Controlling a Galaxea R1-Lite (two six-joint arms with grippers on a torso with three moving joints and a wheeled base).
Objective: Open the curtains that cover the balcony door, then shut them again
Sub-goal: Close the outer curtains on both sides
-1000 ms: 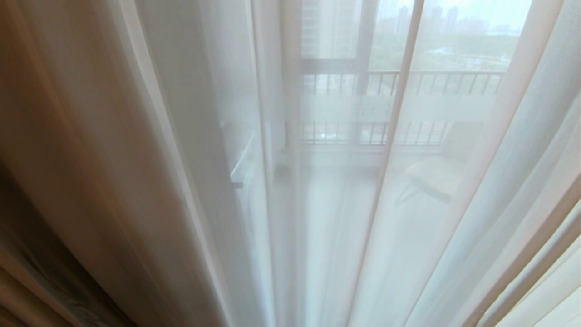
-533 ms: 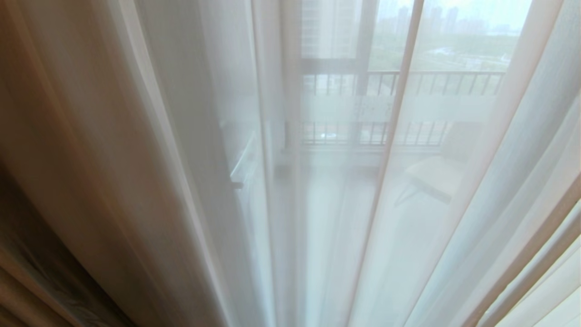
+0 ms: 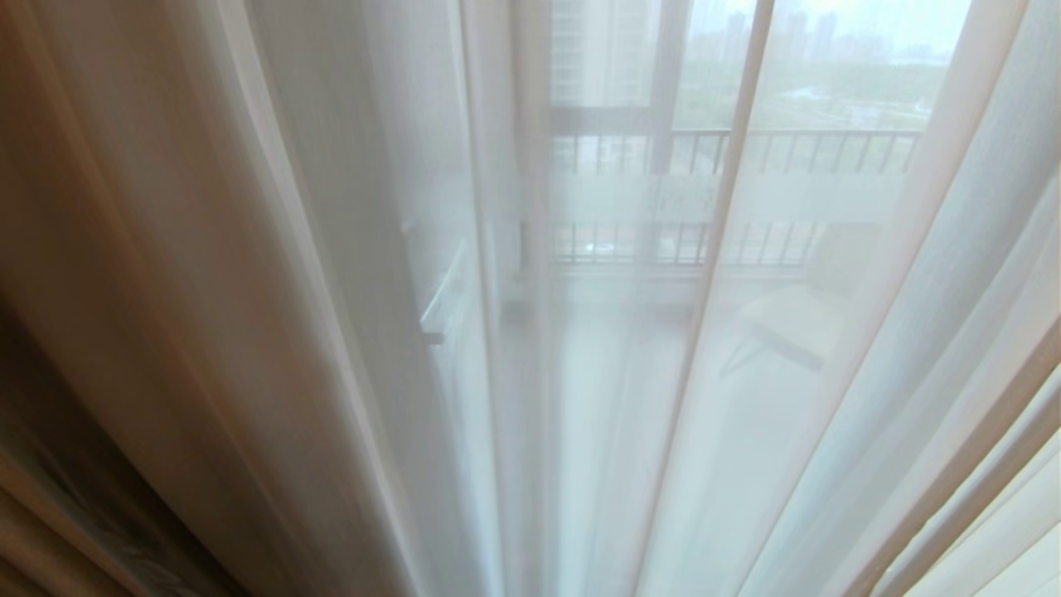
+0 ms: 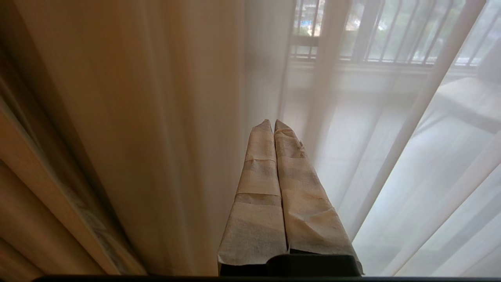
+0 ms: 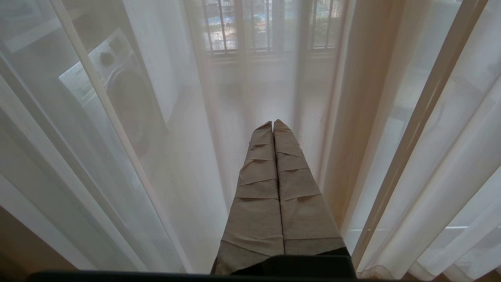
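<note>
Across the whole head view hang the curtains (image 3: 249, 290), sheer white folds (thicker beige at far left) veiling the balcony door (image 3: 663, 124). Left gripper (image 4: 273, 122) and right gripper (image 5: 273, 123) point at the voile, fingers pressed together, holding nothing.

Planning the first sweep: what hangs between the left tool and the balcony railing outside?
Only the sheer white curtain. In the left wrist view the left tool is shut, pointing at that voile, with the railing showing through it.
</note>
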